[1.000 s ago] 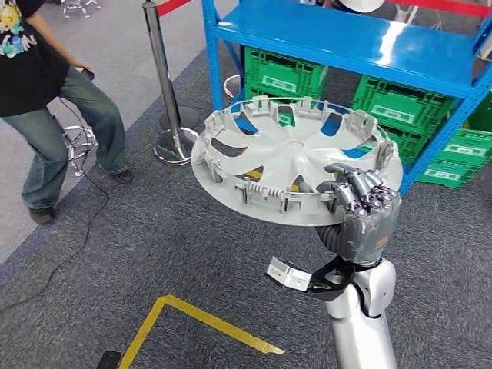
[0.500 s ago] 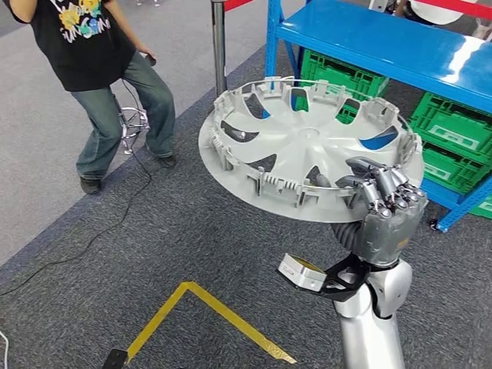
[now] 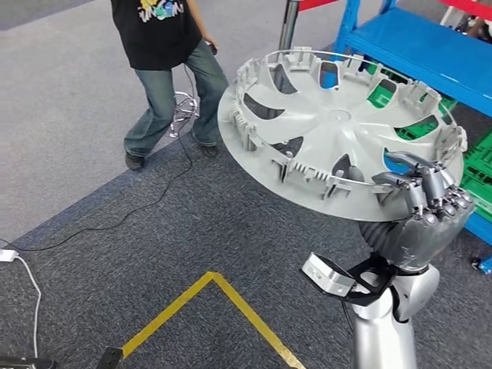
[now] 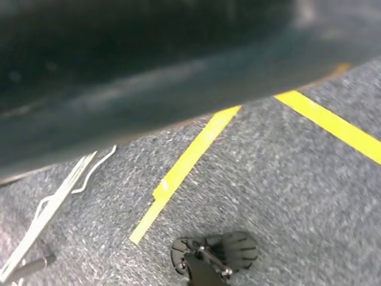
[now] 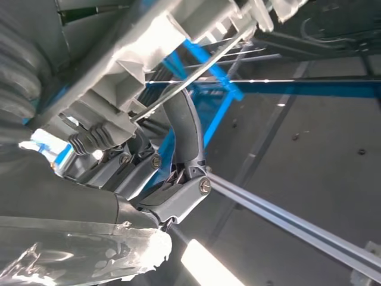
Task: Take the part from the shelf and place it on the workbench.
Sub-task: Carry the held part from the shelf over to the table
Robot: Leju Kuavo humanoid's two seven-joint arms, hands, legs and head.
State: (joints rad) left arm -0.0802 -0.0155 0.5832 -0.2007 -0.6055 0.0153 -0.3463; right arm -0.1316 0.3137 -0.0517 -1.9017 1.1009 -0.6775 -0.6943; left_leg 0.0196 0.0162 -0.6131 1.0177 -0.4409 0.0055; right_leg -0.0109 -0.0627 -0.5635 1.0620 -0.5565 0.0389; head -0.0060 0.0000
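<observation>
The part is a large silver wheel cover (image 3: 330,123), carried roughly flat with its ribbed inner side up. My right hand (image 3: 420,215) grips its near right rim, fingers curled over the edge, on a raised silver arm. In the right wrist view the cover's rim (image 5: 148,47) runs across close to the camera, with my hand's fingers (image 5: 180,131) hooked around it. The left wrist view looks down at grey carpet and yellow floor tape (image 4: 189,161).
A blue shelf (image 3: 429,54) with green crates (image 3: 479,173) stands at the right behind the cover. A person in a black shirt and jeans (image 3: 168,69) stands at the upper left by a metal post (image 3: 288,27). Cables (image 3: 116,223) and yellow tape (image 3: 244,307) lie on the carpet.
The whole view has swung: shelf and crates slid to the right edge, and the person moved towards the top middle. My right hand keeps its grip on the wheel cover.
</observation>
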